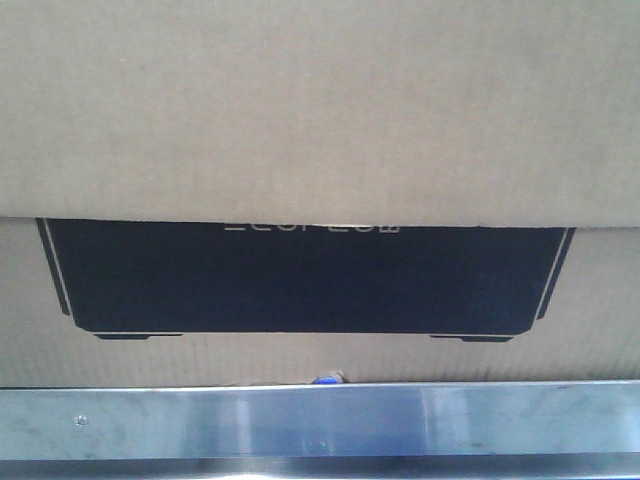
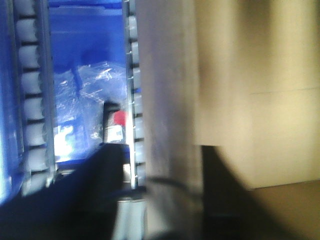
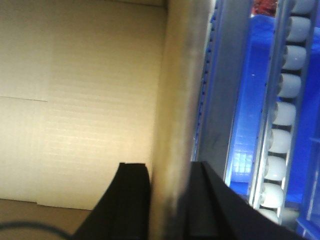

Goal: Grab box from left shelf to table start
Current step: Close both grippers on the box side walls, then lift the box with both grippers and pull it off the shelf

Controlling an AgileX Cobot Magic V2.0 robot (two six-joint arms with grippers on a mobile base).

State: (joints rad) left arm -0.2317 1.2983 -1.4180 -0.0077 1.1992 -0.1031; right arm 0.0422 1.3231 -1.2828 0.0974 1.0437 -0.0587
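The brown cardboard box fills the front view, its black printed panel facing me just above the left shelf's silver front rail. In the left wrist view, which is blurred, my left gripper straddles the box's side wall, with one dark finger outside and one inside. In the right wrist view my right gripper is closed on the opposite wall, with black fingers pressed on both sides. The box's pale inside shows. The table is out of view.
Blue plastic bins sit on either side of the box, behind white rollers and metal dividers. The left bin holds clear bags and a red item. A small blue object peeks out under the box.
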